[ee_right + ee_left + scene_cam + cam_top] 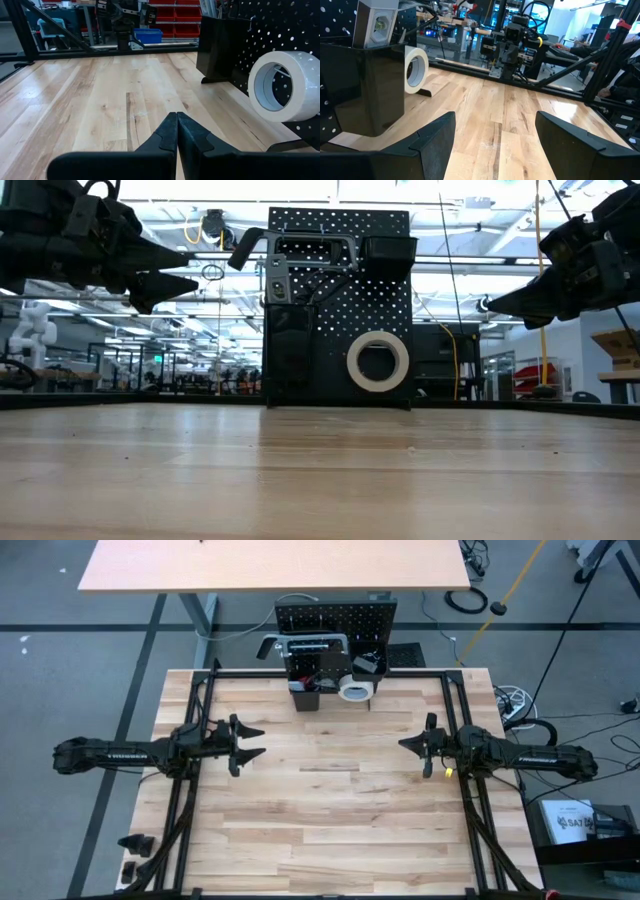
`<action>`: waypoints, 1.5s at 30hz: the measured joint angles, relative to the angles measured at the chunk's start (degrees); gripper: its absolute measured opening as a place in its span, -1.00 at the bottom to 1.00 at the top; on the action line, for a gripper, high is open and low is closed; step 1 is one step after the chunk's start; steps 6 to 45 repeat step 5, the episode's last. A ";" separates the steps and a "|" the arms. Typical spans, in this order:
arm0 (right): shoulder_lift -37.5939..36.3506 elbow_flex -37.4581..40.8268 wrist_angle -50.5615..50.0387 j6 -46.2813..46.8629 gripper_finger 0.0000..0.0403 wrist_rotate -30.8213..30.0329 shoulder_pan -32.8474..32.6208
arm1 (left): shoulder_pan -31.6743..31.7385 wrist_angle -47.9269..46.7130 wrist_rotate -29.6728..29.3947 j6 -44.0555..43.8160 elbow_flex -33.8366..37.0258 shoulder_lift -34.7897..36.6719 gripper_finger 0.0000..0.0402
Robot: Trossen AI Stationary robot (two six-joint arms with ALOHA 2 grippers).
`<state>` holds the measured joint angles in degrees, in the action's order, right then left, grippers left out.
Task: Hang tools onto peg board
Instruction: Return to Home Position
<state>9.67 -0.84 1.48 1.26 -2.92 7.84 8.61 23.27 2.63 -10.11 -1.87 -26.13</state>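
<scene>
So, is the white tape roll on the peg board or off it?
On: the white tape roll hangs on the peg board, clear of the tabletop.

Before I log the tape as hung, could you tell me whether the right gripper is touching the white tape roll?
Apart. The high view shows bare tabletop between the shut right gripper and the tape roll on the peg board.
</scene>
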 joint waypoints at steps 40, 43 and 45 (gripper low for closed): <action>0.00 0.00 0.00 0.00 -1.00 0.00 0.00 | -0.01 0.00 0.00 0.02 0.00 0.00 0.39; 0.00 0.00 0.00 0.00 -1.00 0.00 0.00 | -0.01 0.00 0.00 0.02 0.00 0.00 0.39; 0.00 0.00 0.00 0.00 -1.00 0.00 0.00 | -0.01 0.00 0.00 0.02 0.00 0.00 0.39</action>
